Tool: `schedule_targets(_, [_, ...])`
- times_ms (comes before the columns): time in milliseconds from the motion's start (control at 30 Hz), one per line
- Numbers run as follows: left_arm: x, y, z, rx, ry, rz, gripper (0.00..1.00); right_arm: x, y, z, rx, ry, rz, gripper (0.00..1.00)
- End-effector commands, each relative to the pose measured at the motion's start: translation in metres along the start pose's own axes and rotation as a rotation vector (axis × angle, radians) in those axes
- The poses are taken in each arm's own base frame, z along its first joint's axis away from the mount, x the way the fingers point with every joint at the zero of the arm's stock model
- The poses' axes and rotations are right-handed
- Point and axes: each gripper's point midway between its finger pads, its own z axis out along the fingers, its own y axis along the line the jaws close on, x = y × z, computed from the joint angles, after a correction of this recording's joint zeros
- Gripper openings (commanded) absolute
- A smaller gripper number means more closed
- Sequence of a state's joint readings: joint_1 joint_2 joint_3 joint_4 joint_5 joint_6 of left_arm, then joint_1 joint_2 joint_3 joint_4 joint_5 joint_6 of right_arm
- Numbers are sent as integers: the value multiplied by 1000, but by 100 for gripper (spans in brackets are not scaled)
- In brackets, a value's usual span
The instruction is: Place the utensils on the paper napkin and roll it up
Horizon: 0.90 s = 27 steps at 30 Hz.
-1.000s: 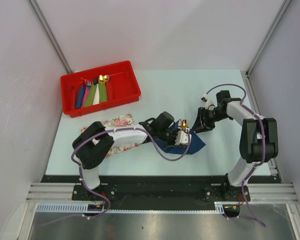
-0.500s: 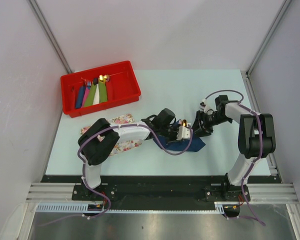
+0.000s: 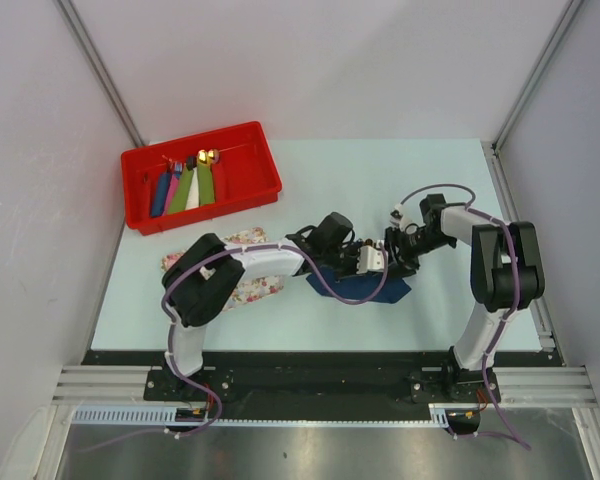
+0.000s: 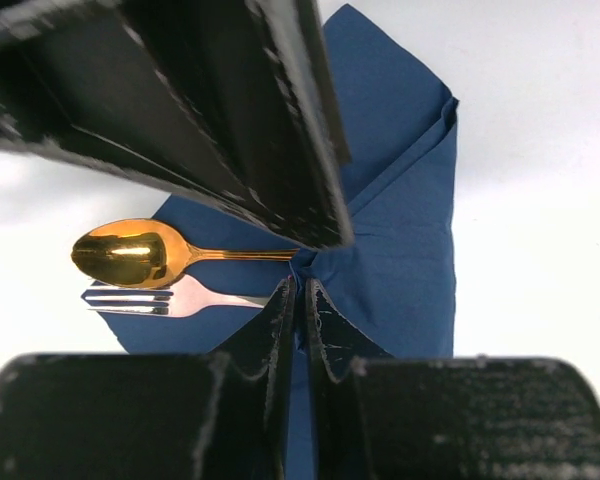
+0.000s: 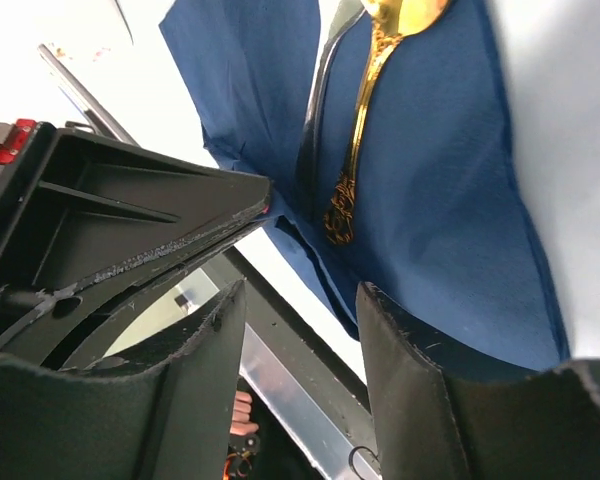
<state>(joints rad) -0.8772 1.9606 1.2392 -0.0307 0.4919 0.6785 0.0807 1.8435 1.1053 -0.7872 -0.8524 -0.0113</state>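
Observation:
The navy paper napkin [image 3: 370,289] lies mid-table, partly folded over. In the left wrist view the gold spoon [image 4: 130,252] and the silvery fork [image 4: 150,297] lie side by side on the napkin [image 4: 400,200]. My left gripper [image 3: 365,260] [image 4: 302,292] is shut on a raised fold of the napkin. My right gripper [image 3: 398,250] [image 5: 300,335] is open and empty, hovering just beyond the left gripper, over the napkin's edge [image 5: 450,200]. The spoon handle [image 5: 365,110] and the fork handle [image 5: 313,130] show beneath it.
A red bin [image 3: 270,165] with several coloured rolls stands at the back left. A pink-flowered tray [image 3: 242,242] lies left of the napkin, partly under my left arm. The table's front edge and metal rail [image 5: 310,400] show in the right wrist view.
My right gripper has moved left, close against the left gripper. My left gripper has shifted slightly away from me with the napkin fold, and the two now cover the spoon in the top view.

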Motion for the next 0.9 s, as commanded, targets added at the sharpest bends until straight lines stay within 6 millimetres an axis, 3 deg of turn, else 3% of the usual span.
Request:
schedule_targets(0, [-13,18,1,-40,-23,25,12,4,-3,10,4,32,-19,52])
schedule_targets(300, [-8,24,1,-73,-1,34,11,5,-9,26,54,68,-51,47])
schedule_targets(400, [-7,26,2,-80,3,36,11,4,-12,27,71,66,-53,41])
schedule_targets(500, [-9,31,2,-101,-5,43,14,3,-18,29,101,64,-52,21])
schedule_targets(600, [-12,30,-7,-92,-2,-5,30,0,-21,29,124,57,-52,3])
schedule_targets(633, [-14,26,-11,-75,-18,-33,41,-1,-23,29,133,56,-51,2])
schedule_targets(733, [-23,30,-30,-86,-57,-149,53,-3,-25,30,142,53,-55,0])
schedule_targets(867, [-30,23,-53,-69,-84,-262,55,-4,-28,31,164,49,-62,0])
